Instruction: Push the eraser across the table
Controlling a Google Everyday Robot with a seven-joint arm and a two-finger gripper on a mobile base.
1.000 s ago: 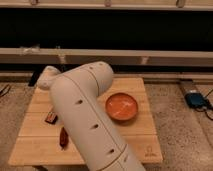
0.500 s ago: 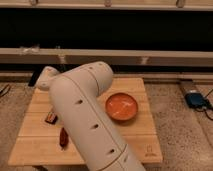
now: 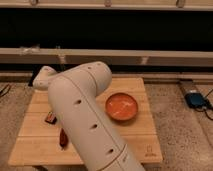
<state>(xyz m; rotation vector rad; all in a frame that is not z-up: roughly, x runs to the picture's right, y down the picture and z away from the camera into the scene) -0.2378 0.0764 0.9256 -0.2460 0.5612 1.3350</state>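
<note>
Arm (image 3: 85,115) spans table (image 3: 142,142); gripper (image 3: 42,78) back-left. Eraser (image 3: 50,117) left, pointed object (image 3: 63,138) before it; bowl (image 3: 121,107) right of arm.

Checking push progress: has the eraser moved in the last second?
No; eraser keeps its gap from the orange bowl. Gripper sits over the table far-left corner.
</note>
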